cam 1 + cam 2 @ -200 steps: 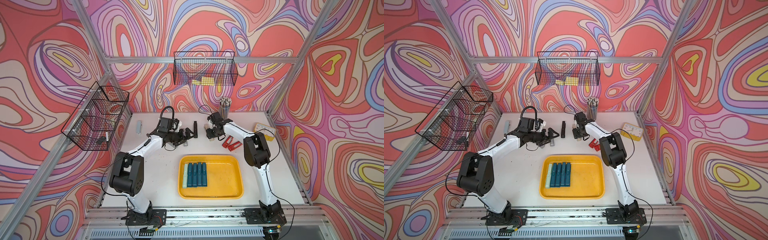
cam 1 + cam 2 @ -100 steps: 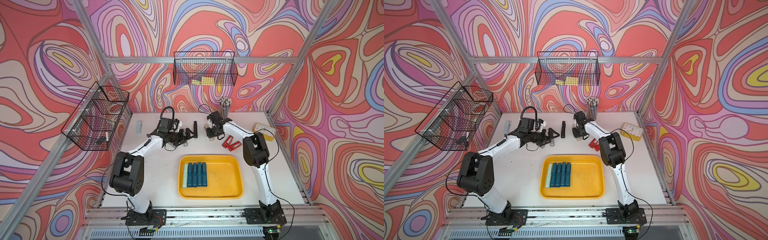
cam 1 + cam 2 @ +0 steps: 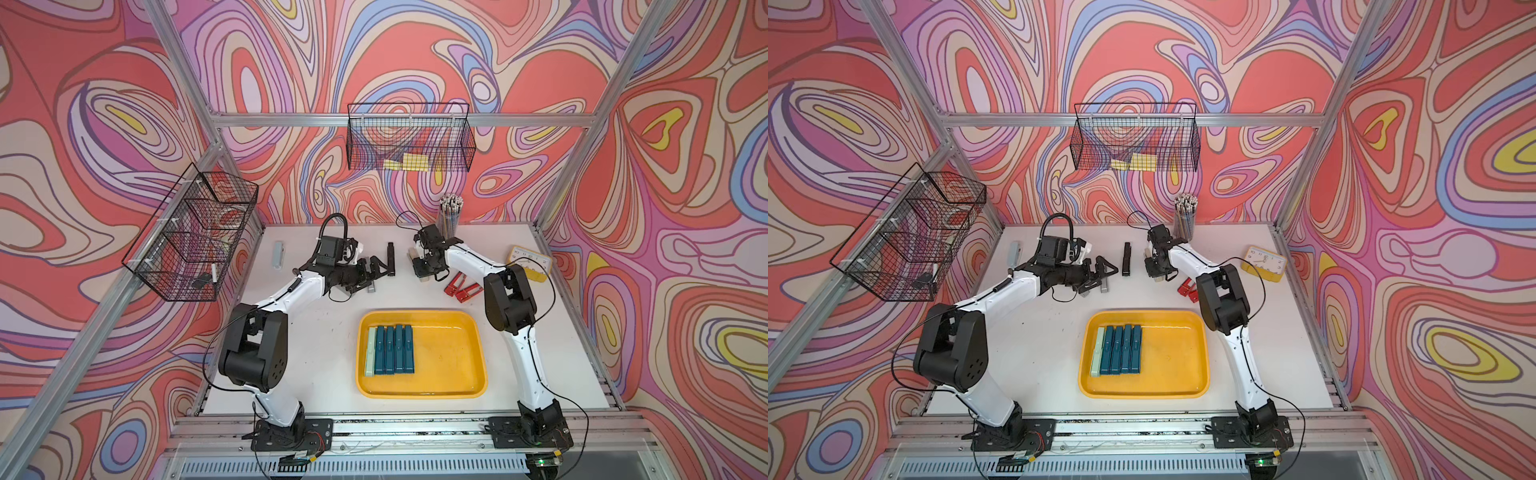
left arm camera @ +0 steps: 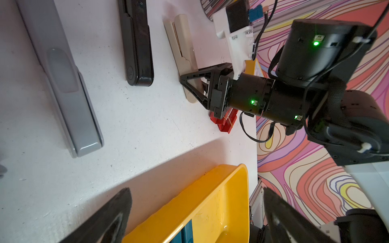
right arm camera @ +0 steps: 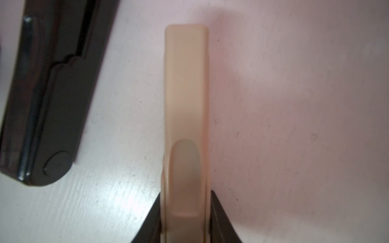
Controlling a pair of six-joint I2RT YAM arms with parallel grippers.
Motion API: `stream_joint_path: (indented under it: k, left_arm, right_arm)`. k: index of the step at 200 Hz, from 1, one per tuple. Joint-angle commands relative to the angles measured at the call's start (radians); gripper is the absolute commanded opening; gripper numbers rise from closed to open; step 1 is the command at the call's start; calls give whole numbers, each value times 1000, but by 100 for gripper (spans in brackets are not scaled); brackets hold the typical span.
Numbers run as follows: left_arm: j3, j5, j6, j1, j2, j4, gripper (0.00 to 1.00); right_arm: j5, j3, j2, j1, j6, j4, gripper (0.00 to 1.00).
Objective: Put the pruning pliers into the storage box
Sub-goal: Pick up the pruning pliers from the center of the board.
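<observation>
Five pruning pliers (image 3: 1121, 349) are laid side by side at the left end of the storage box (image 3: 449, 357): four teal pliers (image 3: 395, 349) and one pale green pliers (image 3: 370, 351). On the table, the beige pliers (image 5: 186, 105) are pinched at both sides by the right gripper (image 5: 185, 202), beside the black pliers (image 5: 48, 101). The left gripper (image 3: 376, 272) is held wide open, empty, near the grey pliers (image 4: 67, 84).
</observation>
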Motion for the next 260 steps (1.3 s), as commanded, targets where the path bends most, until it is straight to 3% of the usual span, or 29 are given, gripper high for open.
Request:
stream_joint_path:
  k: [1,45,68,191,260]
  left_arm:
    - [-14,14,-7,6,-4,20,99]
    - [-41,19,-15,5,-29,32,99]
    - [-60,17,-12,6,-55,36,99]
    - [-195,2,18,6,-242,-13,99]
    - [-261,26,41,5,-324,-46,99]
  right_arm:
    - [8,13,4,-4,5,-13,27]
    - [26,-18,-26,-4,32,-18,9]
    - [28,-48,-62,-4,43,-15,5]
    - [-7,-196,-286,-1,114,-10,3]
    - [18,-291,-436,69,179,-31,3]
